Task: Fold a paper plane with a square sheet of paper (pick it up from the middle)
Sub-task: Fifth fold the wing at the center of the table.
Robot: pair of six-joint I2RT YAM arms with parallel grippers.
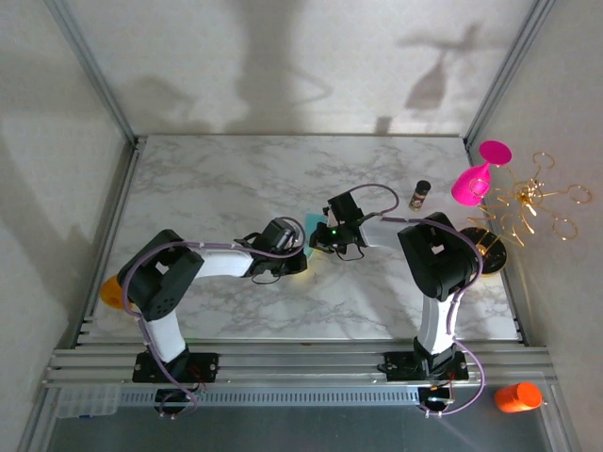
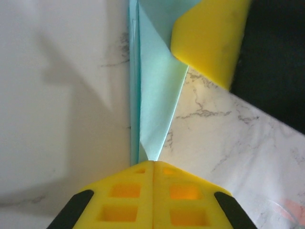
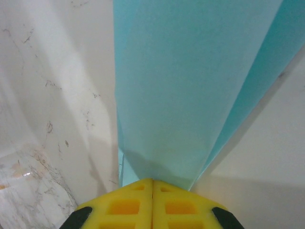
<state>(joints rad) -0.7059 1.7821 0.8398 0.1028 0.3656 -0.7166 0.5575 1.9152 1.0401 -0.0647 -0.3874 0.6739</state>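
Left gripper [image 2: 153, 164], we saw, was clamped tight on the folded teal paper [image 2: 155, 95]; right gripper [image 3: 152, 180] pinched its side, over the marble table [image 2: 228, 143].

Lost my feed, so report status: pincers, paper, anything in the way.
Left pincer shut on teal paper; right pincer shut on it too. Paper folded, layered, held between both. Bottle and pink goblet stand far right, apart.

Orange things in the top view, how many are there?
2. One orange object at the table's left edge, partly hidden; one orange cylinder off the table, beyond its near right corner. Others may be hidden.
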